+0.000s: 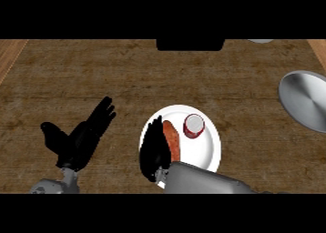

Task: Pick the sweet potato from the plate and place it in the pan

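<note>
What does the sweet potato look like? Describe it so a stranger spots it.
Find the white plate in the middle of the brown counter. On it, the sweet potato lies alongside the black right hand. It is the long orange piece, unlike the round red-and-white container beside it.

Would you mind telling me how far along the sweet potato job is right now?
Nothing is finished: the sweet potato lies on the plate. In hand: the right hand sits alongside it. Remaining: lifting it and carrying it to the pan at the right. The left hand rests open.
</note>
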Available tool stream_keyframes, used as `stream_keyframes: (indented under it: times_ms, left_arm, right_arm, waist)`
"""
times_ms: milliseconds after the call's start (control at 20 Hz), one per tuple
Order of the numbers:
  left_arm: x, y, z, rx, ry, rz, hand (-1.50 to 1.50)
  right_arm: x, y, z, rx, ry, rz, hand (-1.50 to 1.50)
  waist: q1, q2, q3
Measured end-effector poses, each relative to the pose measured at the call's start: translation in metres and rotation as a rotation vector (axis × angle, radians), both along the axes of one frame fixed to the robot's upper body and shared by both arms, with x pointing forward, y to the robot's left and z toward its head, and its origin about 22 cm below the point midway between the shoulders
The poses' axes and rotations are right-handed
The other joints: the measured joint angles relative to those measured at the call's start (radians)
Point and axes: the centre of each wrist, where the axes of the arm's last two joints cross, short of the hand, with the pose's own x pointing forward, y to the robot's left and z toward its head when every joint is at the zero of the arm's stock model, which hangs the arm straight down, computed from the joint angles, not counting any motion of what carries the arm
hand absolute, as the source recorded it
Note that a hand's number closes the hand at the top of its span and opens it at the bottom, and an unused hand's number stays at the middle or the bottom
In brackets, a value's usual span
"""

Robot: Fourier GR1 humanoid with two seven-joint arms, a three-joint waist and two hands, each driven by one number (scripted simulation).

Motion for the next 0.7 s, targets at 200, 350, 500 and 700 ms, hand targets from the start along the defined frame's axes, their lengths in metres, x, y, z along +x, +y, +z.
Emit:
stream_keyframes:
  times_ms: [200, 350, 500, 700]
  left_arm:
    - [-0.002, 0.000, -0.007, 0.006, -0.004, 0.004, 0.00]
    - [0.000, -0.001, -0.001, -0.002, 0.000, 0.003, 0.00]
    - [0.000, -0.001, -0.004, -0.002, -0.005, 0.000, 0.00]
    - [0.000, 0.007, -0.003, -0.003, 0.003, 0.033, 0.00]
  right_arm:
    - [0.010, -0.003, -0.001, 0.027, -0.005, 0.046, 1.50]
    - [0.014, -0.007, -0.011, 0.026, -0.029, 0.113, 1.50]
    - [0.020, -0.012, -0.012, 0.024, -0.051, 0.165, 1.50]
    - [0.044, -0.042, -0.006, 0.216, -0.055, -0.082, 1.50]
  waist:
    - [0.001, 0.000, 0.000]
    - [0.003, 0.000, 0.000]
    - [0.002, -0.001, 0.000]
    - [-0.031, -0.004, 0.002]
